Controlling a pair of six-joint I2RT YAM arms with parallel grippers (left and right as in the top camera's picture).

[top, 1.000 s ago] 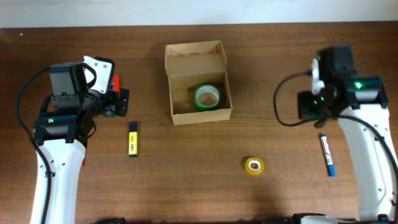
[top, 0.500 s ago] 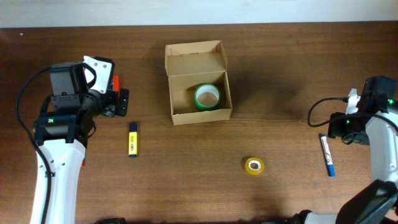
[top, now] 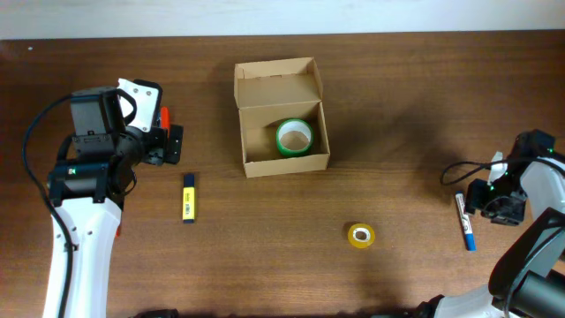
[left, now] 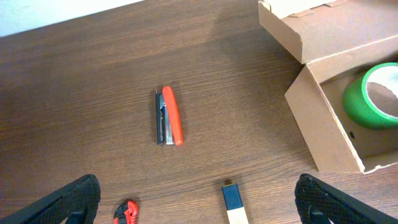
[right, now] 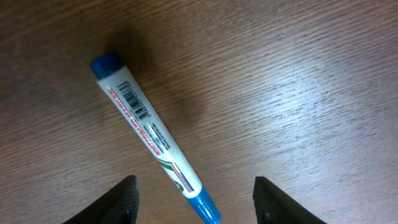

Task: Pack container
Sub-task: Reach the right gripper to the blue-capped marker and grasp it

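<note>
The container (top: 260, 132) sits mouth up, lid flap (top: 275, 84) at its far side; left gripper (left: 199, 202) and right gripper (right: 198, 202) gape empty.

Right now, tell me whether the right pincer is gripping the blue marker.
No, the right pincer stands open over the blue marker, which lies flat on the table, untouched.

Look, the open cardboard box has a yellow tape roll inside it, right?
Not quite. The box is open, but the tape roll inside it is green, not yellow. The overhead view shows this. The yellow roll lies out on the table, apart from the box.
</note>
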